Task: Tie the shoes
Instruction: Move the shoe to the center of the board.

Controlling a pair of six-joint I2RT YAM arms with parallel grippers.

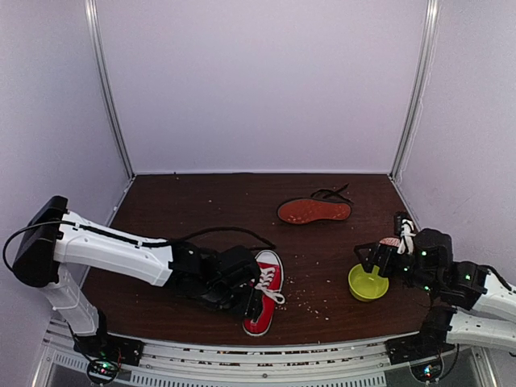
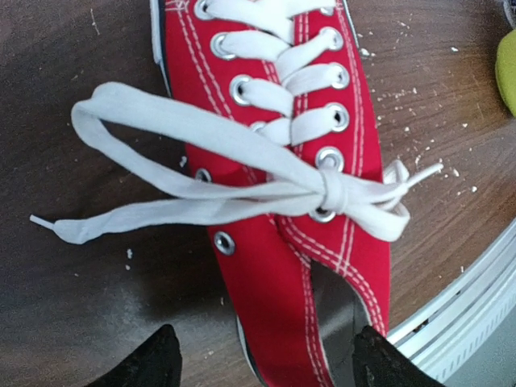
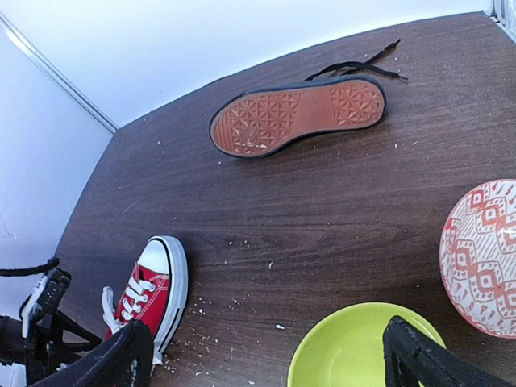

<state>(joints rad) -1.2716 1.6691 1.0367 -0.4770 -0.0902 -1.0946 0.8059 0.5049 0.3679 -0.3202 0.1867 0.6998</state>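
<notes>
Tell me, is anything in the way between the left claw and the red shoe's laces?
Nothing visible does. The left gripper hangs open right over the red sneaker, and its white laces lie uncovered just ahead of the jaws.

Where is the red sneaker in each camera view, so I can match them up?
Top external: red sneaker near the front edge, left of centre.
Left wrist: red sneaker fills the middle, toe upward.
Right wrist: red sneaker at lower left, toe showing.
Shared landmark: the green bowl, seen in all three.
</notes>
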